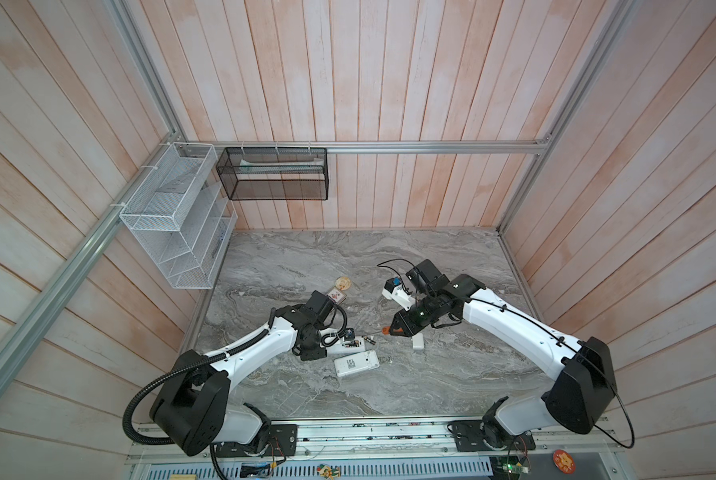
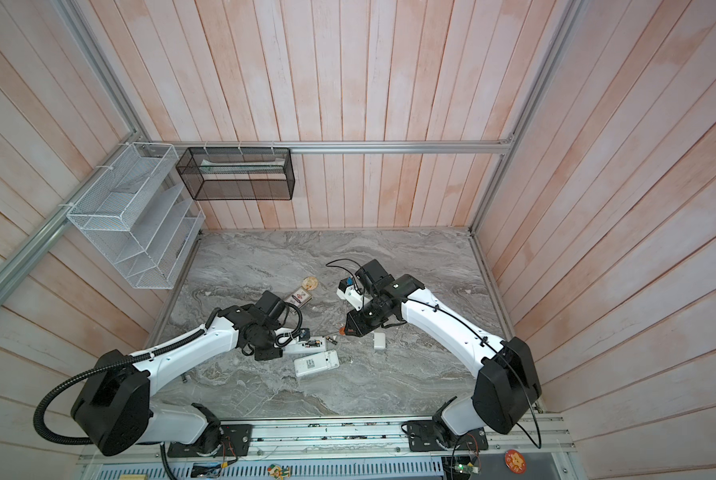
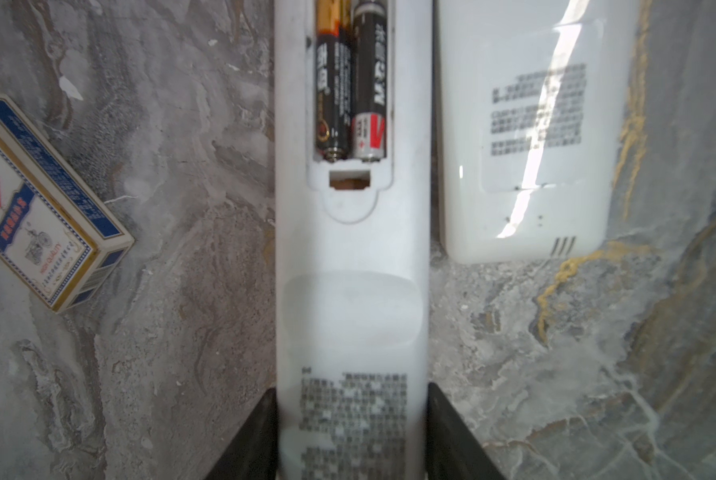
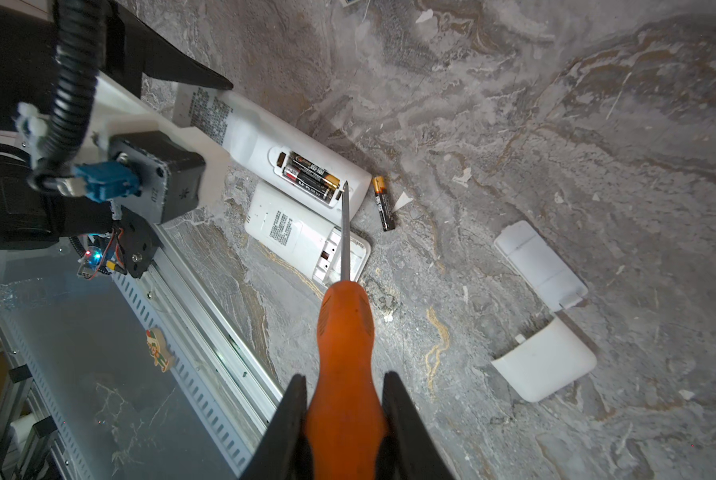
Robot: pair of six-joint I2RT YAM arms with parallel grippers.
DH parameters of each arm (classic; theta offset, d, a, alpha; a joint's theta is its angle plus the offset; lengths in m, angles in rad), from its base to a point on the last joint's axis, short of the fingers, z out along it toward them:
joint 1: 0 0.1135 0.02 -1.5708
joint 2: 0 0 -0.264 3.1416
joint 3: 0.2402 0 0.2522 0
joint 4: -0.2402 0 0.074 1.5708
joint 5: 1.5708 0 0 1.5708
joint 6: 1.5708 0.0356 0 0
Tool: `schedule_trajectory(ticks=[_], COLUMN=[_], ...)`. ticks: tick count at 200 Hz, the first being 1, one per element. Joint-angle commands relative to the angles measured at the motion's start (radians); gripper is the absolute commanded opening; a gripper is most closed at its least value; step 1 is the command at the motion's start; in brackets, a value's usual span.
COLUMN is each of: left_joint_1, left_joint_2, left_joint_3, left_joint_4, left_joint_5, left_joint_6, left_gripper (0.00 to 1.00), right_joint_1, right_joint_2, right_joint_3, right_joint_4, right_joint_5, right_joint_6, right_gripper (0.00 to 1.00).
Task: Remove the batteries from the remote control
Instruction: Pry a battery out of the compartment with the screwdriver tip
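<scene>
Just toward 7 o'clock of table point(image 1: 306, 257) centre in both top views, a slim white remote control point(image 3: 348, 270) lies back-up with its battery bay uncovered. Its printed end is clenched by the left pincer point(image 3: 352, 428), one finger on each long edge. Two batteries point(image 3: 350, 83) sit side by side in the bay, clear of the fingers, toward 3 o'clock of the left pincer in a top view. One loose battery point(image 4: 383, 203) lies flat on the table just past the bay end of the remote control, not touching it

At 2 o'clock of the bay, the right pincer point(image 4: 344, 386) is clamped on the orange handle of a screwdriver point(image 4: 346, 332). The shaft points at the bay and its tip is at the bay's end wall, beside a gold-banded battery end. Contact with the battery: cannot tell

A wider remote point(image 4: 290, 224) lies alongside at 5 o'clock, its own bay uncovered. Two white covers point(image 4: 541, 262) lie near 4 o'clock of the right pincer. A card box point(image 3: 36, 199) lies at 12 o'clock of the left pincer
</scene>
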Motion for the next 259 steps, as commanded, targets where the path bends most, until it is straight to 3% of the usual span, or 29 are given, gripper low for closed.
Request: schedule_trajectory(ticks=[1, 198, 259], left_joint_1=[-0.006, -0.008, -0.008], left_joint_2=[0.019, 0.060, 0.061], left_joint_3=[-0.003, 0.042, 0.051], left_joint_4=[-0.017, -0.013, -0.007], left_joint_5=[0.011, 0.029, 0.037], left_joint_6=[0.015, -0.001, -0.007], left_gripper=[0.00, 0.00, 0.00], right_joint_1=[0.008, 0.008, 0.008], right_joint_2=[0.007, 0.056, 0.028], right_joint_3=[-0.015, -0.061, -0.084], right_joint_4=[0.027, 0.032, 0.059], right_joint_5=[-0.022, -0.020, -0.113], right_joint_6=[-0.010, -0.032, -0.024], right_gripper=[0.07, 0.06, 0.06])
